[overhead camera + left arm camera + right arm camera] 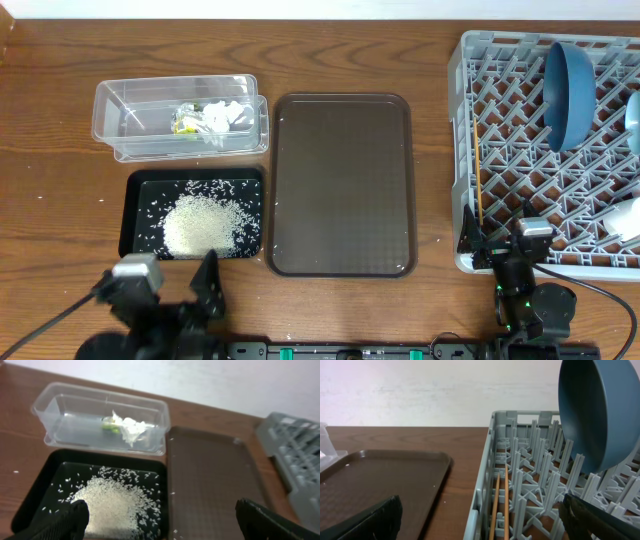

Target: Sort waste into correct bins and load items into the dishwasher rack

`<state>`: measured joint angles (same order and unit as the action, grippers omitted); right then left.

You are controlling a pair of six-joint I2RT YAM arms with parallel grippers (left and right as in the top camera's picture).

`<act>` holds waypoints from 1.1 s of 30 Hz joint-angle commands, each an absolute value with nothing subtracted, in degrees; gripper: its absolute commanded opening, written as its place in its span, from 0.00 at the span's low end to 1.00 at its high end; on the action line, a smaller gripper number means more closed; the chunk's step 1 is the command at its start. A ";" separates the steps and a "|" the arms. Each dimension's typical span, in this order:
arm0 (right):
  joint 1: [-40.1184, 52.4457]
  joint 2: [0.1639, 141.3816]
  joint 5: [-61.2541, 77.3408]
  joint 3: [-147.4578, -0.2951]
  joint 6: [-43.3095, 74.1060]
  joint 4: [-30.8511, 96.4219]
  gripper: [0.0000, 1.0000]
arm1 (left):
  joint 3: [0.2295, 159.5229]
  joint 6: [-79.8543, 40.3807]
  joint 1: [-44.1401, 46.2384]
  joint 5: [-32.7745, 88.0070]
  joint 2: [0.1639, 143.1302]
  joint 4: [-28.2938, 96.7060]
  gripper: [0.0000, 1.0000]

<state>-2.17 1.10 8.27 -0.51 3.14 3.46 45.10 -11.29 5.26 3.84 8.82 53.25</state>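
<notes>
From above, white tissue (225,118) and yellow-green plastic wrapper (183,122) are lying in the clear plastic tub (110,105), rice-like grains (200,225) in the black tray (140,190), sorted by kind. Left wrist: left fingers (60,522) are hanging spread, empty, at that tray's near edge. Right wrist: right fingers (370,520), likewise spread, are facing the wall of the grey pegged rack (482,485), its pegs propping the deep-blue dish (600,410).

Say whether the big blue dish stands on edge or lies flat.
On edge: the blue dish leans upright between pegs of the grey rack.
</notes>
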 commanded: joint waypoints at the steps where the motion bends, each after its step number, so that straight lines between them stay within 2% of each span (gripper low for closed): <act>1: -1.48 0.80 7.94 -0.34 2.92 3.60 0.99 | 36.07 -10.07 3.84 2.04 6.22 48.25 0.96; 5: -1.48 0.80 7.94 -0.34 2.92 3.60 0.99 | 23.33 -10.11 2.63 1.93 0.08 35.68 0.96; 15: -1.48 0.80 7.94 -0.34 2.90 3.60 0.99 | 1.98 -10.11 2.20 -0.64 0.10 2.35 0.96; 33: -1.48 0.80 7.94 -0.34 2.92 3.60 0.99 | 0.25 -10.31 2.20 0.62 0.23 4.01 0.96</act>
<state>-2.17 1.06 8.10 -0.47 3.14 3.42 1.58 -10.48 2.46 1.28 0.64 2.39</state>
